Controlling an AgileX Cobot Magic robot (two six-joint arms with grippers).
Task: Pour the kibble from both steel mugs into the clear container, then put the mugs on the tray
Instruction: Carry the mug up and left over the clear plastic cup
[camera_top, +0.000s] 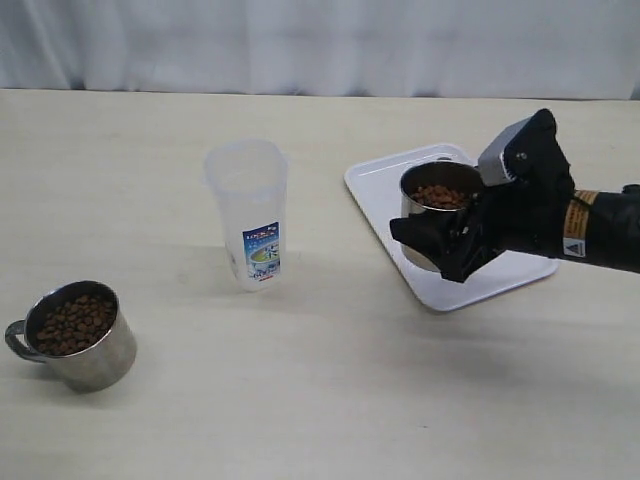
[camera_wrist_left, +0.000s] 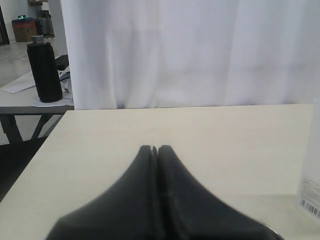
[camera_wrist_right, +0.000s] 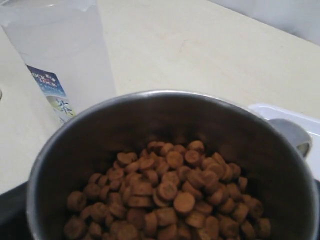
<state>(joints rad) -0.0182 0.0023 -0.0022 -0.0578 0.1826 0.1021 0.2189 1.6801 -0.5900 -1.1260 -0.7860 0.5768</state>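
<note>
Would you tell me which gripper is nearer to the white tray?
Right. The right gripper holds a mug over the tray; the left gripper, shut, is outside the overall view, its camera showing no tray.

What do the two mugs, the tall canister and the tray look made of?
Standing mug and held mug: bright metal, likely stainless steel; shiny reflective walls. Canister: translucent, cloudy plastic; the table shows dimly through it. Tray: smooth white, probably plastic; moulded rounded rim, faint sheen.
</note>
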